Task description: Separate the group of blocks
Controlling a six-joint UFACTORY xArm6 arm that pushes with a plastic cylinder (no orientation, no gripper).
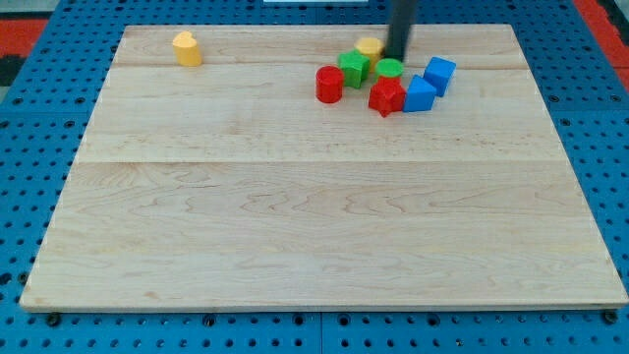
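Note:
A cluster of blocks sits near the view's top, right of centre: a red cylinder (329, 85), a green star-like block (354, 67), a yellow block (369, 46) partly hidden behind the rod, a green cylinder (389, 69), a red star-like block (386, 96), a blue block (419, 94) and a blue cube (439, 74). Most of them touch or nearly touch. My tip (395, 58) stands between the yellow block and the green cylinder, at the cluster's top edge. A separate yellow block (187, 48) lies alone at the top left.
The wooden board (314, 226) lies on a blue perforated table (39, 118). The cluster is close to the board's top edge.

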